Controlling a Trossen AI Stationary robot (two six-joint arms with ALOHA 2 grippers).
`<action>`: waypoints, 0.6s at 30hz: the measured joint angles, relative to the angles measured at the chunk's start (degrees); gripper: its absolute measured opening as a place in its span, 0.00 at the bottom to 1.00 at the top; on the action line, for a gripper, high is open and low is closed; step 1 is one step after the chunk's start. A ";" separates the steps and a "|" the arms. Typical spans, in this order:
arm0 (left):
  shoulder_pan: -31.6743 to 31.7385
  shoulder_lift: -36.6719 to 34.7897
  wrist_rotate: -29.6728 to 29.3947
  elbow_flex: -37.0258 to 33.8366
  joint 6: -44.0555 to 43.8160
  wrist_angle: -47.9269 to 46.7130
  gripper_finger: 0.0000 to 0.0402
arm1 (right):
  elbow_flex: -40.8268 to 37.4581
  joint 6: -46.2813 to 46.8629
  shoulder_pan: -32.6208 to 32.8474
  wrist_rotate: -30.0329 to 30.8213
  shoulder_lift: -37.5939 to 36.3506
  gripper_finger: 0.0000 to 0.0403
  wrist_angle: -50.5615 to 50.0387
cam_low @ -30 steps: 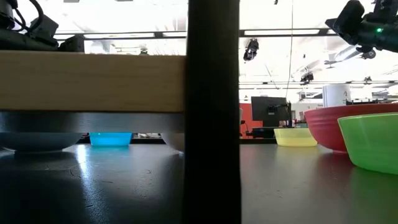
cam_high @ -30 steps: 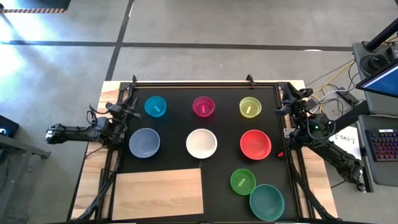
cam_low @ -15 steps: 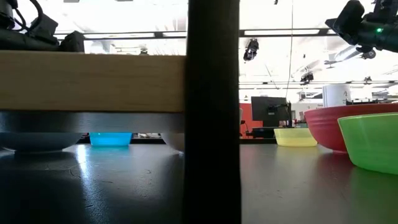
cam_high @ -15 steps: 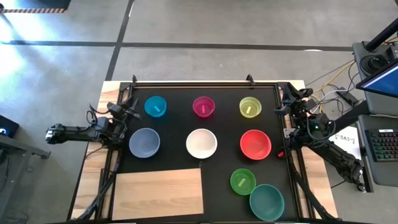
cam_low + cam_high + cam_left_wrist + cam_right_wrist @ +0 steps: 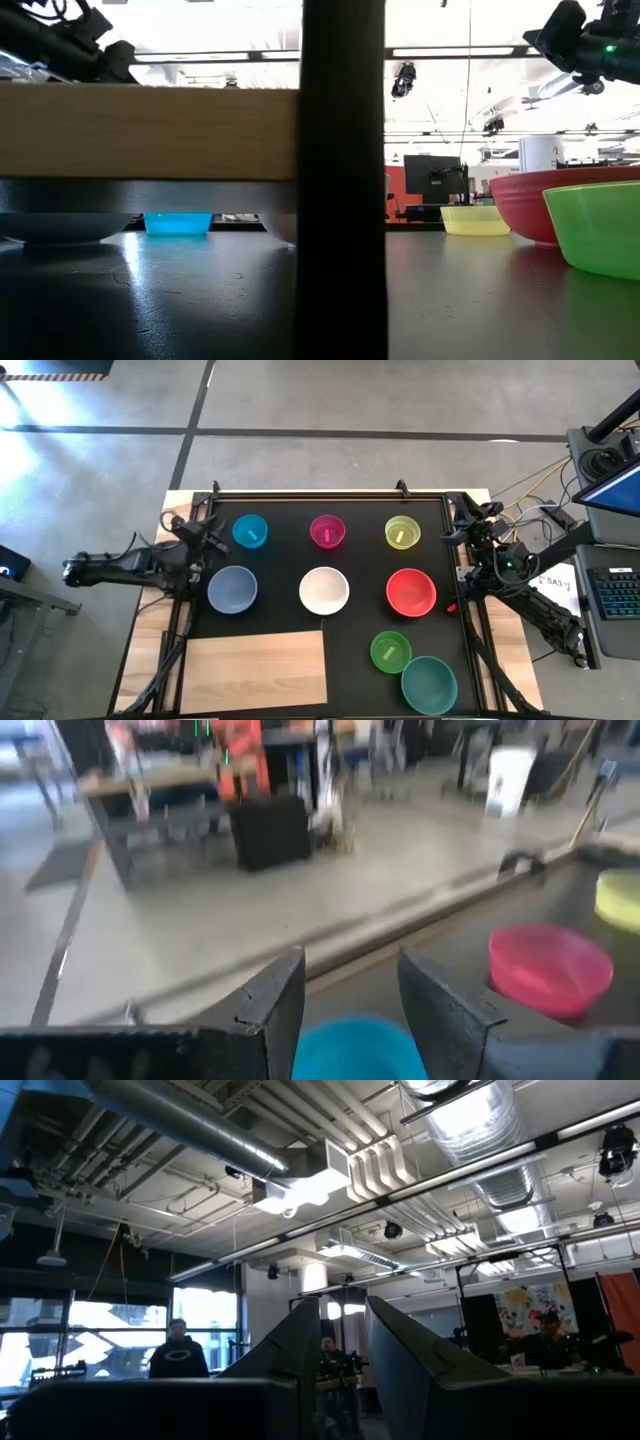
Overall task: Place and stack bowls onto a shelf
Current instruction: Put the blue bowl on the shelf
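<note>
Eight bowls rest on their bases on the black mat: blue (image 5: 250, 531), magenta (image 5: 327, 532) and yellow-green (image 5: 402, 533) in the far row. Slate-blue (image 5: 232, 589), white (image 5: 324, 590) and red (image 5: 411, 592) stand in the middle row. Green (image 5: 390, 652) and teal (image 5: 429, 684) are at the near right. The light-wood shelf (image 5: 255, 670) lies at the near left. My left gripper (image 5: 350, 970) hovers open at the mat's left edge, facing the blue bowl (image 5: 355, 1045). My right gripper (image 5: 340, 1305) waits at the right edge, pointing up, its fingers a little apart and holding nothing.
A black frame rail (image 5: 330, 496) runs around the mat. In the low view a dark post (image 5: 343, 180) and the shelf's edge (image 5: 150, 130) block much of the sight. A desk with a keyboard (image 5: 615, 595) and cables stands to the table's right.
My left gripper has risen at the mat's left edge and its wrist has turned; the arm behind it has swung a little outward. Its fingers stay as far apart as before. No bowl has moved.
</note>
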 joint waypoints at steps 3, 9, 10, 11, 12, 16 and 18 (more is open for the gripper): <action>0.73 5.01 3.26 4.09 -9.27 -9.01 0.36 | 0.01 -0.02 0.01 0.00 -0.01 0.18 0.00; 3.56 15.34 14.11 8.72 -16.10 -13.04 0.36 | 0.02 0.02 -0.01 0.00 0.00 0.18 0.00; 4.31 17.25 15.67 9.29 -16.54 -12.96 0.36 | 0.01 0.07 -0.01 0.00 0.00 0.18 0.00; 5.18 19.18 17.20 9.82 -17.20 -12.85 0.36 | 0.00 0.03 0.00 0.00 0.01 0.18 0.00; 6.19 21.22 18.82 10.27 -17.78 -12.84 0.36 | -0.01 -0.02 0.01 0.00 0.01 0.18 0.00; 11.51 29.50 26.01 12.02 -18.93 -11.79 0.36 | 0.00 -0.02 0.01 0.00 -0.01 0.18 0.00; 14.72 33.82 30.15 13.27 -18.91 -11.72 0.36 | 0.01 0.04 0.01 0.00 0.00 0.18 0.00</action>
